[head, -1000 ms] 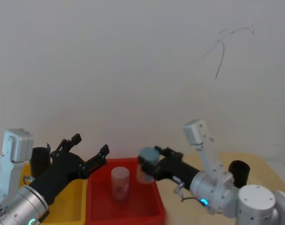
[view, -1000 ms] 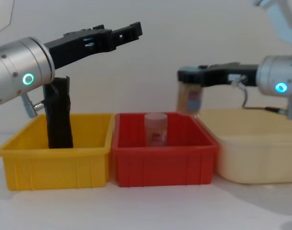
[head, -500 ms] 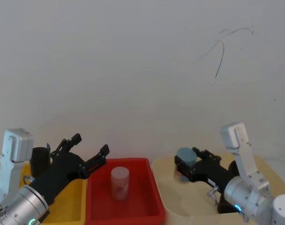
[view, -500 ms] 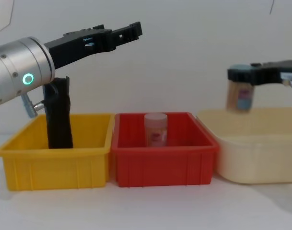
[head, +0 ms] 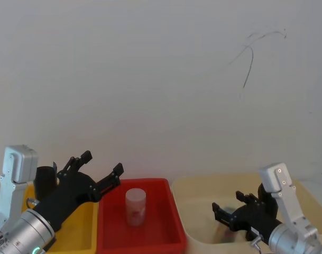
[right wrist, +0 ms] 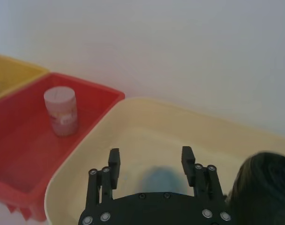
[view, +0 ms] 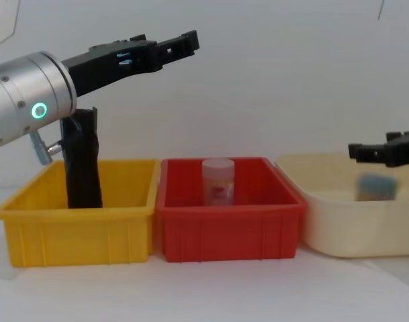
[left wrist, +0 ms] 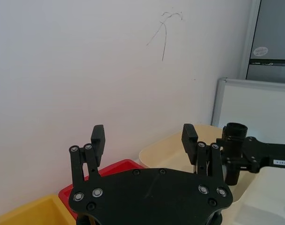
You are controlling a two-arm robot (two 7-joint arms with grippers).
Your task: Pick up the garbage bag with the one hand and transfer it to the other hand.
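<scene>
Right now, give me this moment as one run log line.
left gripper: open, raised above yellow bin | garbage bag: upright in yellow bin, ungrasped | right gripper: open over cream bin

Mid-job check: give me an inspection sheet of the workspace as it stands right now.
Surface: white table with three bins in a row: yellow bin, red bin, cream bin.
Job's things: garbage bag stands upright in the yellow bin, ungripped.
Clutter: clear jar upright in the red bin; blue-lidded jar in the cream bin, below the right gripper; a dark object at that bin's edge.
Grippers: left gripper open, raised above the yellow and red bins, clear of the bag; right gripper open over the cream bin, empty.
Cables: short ones with metal connectors at the arms' wrists.
Surroundings: white wall with a thin dark scrawl; a whiteboard in the left wrist view.
</scene>
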